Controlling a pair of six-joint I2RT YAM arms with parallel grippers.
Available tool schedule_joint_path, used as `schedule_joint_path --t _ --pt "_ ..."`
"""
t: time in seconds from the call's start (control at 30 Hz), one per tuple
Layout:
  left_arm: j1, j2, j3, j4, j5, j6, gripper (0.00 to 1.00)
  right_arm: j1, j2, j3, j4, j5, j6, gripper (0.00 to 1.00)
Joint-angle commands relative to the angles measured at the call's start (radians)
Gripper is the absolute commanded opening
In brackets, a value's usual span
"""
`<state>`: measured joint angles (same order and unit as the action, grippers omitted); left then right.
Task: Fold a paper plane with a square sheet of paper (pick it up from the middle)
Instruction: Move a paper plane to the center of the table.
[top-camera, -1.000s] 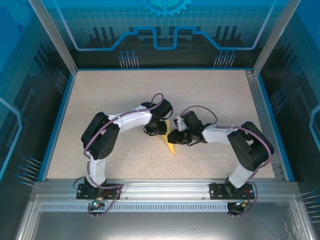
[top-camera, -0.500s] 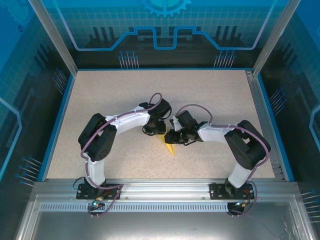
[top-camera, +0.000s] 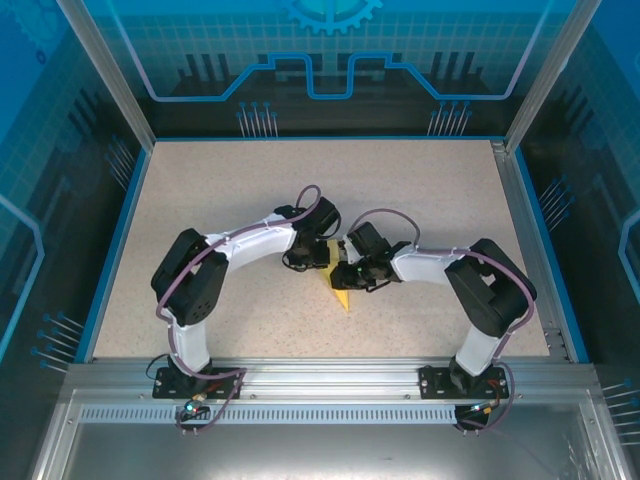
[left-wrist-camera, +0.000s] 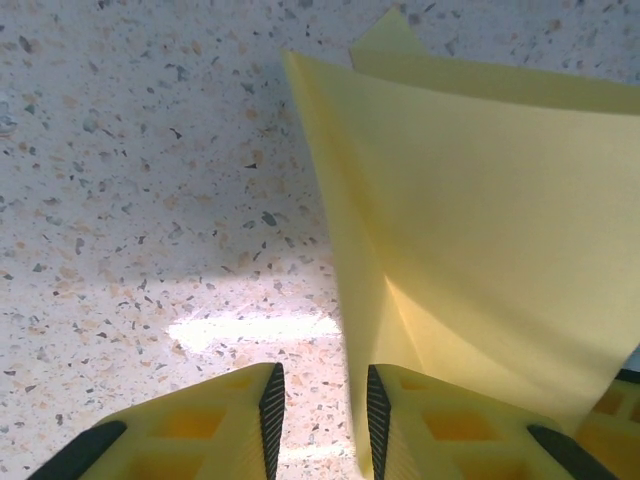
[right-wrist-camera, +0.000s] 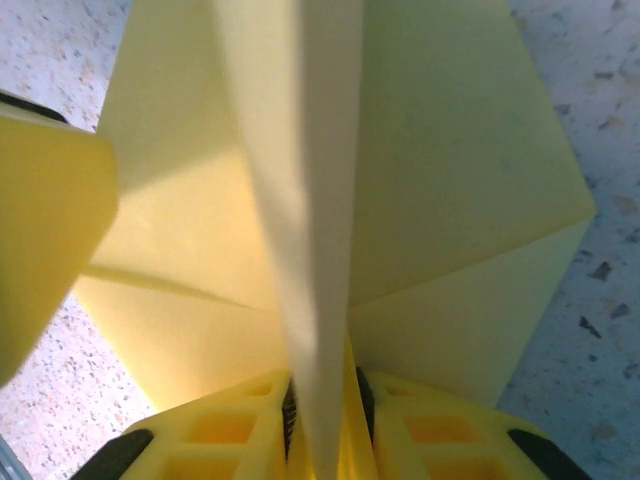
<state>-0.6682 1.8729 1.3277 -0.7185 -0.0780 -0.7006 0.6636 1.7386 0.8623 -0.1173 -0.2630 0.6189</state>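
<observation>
The paper plane (top-camera: 341, 293) is yellow paper folded to a point, its tip aimed at the near edge of the table. My right gripper (top-camera: 344, 274) is shut on its raised centre fold, which fills the gap between the pads in the right wrist view (right-wrist-camera: 327, 410). Both wings (right-wrist-camera: 450, 150) spread out beyond the fingers. My left gripper (top-camera: 321, 261) is close on the paper's left side. Its jaws (left-wrist-camera: 320, 410) stand open, the speckled table shows between them, and the paper's edge (left-wrist-camera: 470, 200) rests against the right pad. A left finger (right-wrist-camera: 40, 230) touches the left wing.
The speckled table (top-camera: 220, 190) is bordered by blue rails and an aluminium frame (top-camera: 320, 375) along the near edge. Both arms bend inward and meet near the table's middle, with their bases at the front.
Both grippers have shifted slightly left and closer together. The right jaws have narrowed on the fold. The paper's tip stays in about the same spot.
</observation>
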Motion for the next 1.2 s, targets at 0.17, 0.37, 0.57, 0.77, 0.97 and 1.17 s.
schedule_joint_path --t 0.17,0.37,0.57,0.77,0.97,1.17 --pt "0.009 -0.134 -0.080 0.038 -0.086 -0.031 0.30 0.042 0.010 0.080 -0.110 0.066 -0.015 0.10" --pt "0.028 -0.274 -0.141 0.061 -0.189 -0.062 0.32 0.059 -0.063 0.165 -0.244 0.188 -0.037 0.00" --pt "0.062 -0.385 -0.215 0.077 -0.268 -0.097 0.34 0.054 -0.051 0.319 -0.467 0.439 -0.039 0.00" --pt "0.100 -0.479 -0.320 0.137 -0.268 -0.134 0.37 0.042 0.117 0.509 -0.613 0.487 -0.012 0.01" --pt "0.115 -0.492 -0.349 0.140 -0.263 -0.137 0.38 0.038 0.247 0.608 -0.648 0.460 0.026 0.01" --pt "0.122 -0.489 -0.364 0.150 -0.260 -0.139 0.38 0.038 0.304 0.618 -0.645 0.456 0.082 0.02"
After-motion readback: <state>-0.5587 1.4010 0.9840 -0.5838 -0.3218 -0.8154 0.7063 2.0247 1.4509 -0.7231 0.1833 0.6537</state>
